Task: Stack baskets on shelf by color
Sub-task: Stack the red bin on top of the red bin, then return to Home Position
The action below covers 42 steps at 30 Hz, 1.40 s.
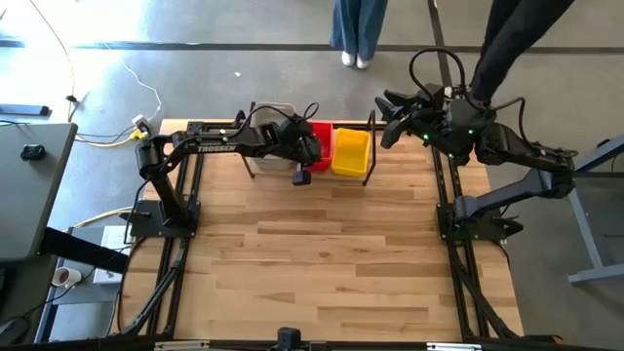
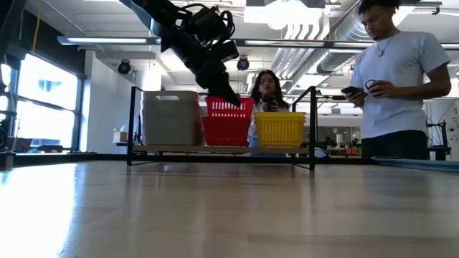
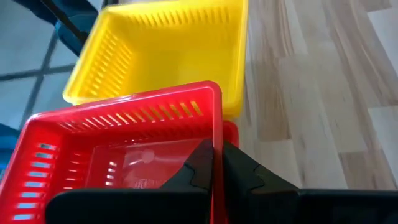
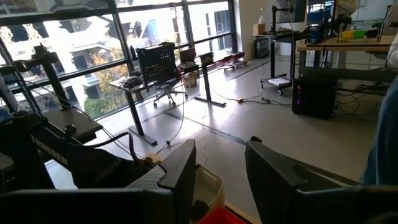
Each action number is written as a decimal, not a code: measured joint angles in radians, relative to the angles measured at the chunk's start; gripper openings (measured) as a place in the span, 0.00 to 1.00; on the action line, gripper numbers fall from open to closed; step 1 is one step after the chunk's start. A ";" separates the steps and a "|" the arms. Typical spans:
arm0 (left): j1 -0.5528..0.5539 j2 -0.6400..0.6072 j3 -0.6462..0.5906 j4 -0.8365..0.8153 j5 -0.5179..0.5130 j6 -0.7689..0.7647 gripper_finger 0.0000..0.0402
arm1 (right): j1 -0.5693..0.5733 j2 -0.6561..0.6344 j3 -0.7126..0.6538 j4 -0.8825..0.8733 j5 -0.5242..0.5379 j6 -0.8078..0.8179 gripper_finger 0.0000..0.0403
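Left wrist view: left gripper (image 3: pixel 217 163) pinches the red basket's (image 3: pixel 124 143) side wall; yellow basket (image 3: pixel 168 50) just beyond. Low view: shelf (image 2: pixel 222 149) holds clear-grey basket (image 2: pixel 171 118), red, yellow in a row. High view: right gripper (image 1: pixel 390 122) raised beside shelf, fingers spread.

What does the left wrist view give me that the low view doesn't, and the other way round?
Only the left wrist view: the left gripper closed on the red basket's wall, one finger inside and one outside, with that basket sitting in another red one.

Only the low view: the whole shelf, with a clear-grey stack at one end, then red, then yellow; also two people behind the table.

Both: the red and yellow baskets side by side, with the left arm on the red one.
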 joint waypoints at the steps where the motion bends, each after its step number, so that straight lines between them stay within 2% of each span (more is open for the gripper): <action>1: 0.000 -0.002 0.000 0.003 0.000 0.007 0.02 | 0.000 0.000 0.000 0.000 0.000 0.000 0.31; 12: 0.000 -0.004 0.000 -0.007 -0.006 0.026 0.13 | 0.000 0.000 0.000 0.000 0.000 0.000 0.31; 21: -0.002 -0.012 0.001 -0.011 -0.016 -0.030 0.31 | 0.000 0.000 0.000 -0.001 -0.008 0.000 0.31; 27: -0.009 -0.026 0.087 -0.172 -0.041 -0.056 0.41 | 0.000 0.000 0.000 -0.005 -0.010 0.000 0.31; 34: -0.042 -0.029 0.246 -0.384 -0.043 -0.115 0.43 | 0.000 0.000 0.000 -0.030 -0.011 -0.001 0.31; 42: -0.079 -0.177 0.250 -0.409 0.026 -0.227 0.41 | 0.000 0.003 0.000 -0.076 -0.012 -0.001 0.31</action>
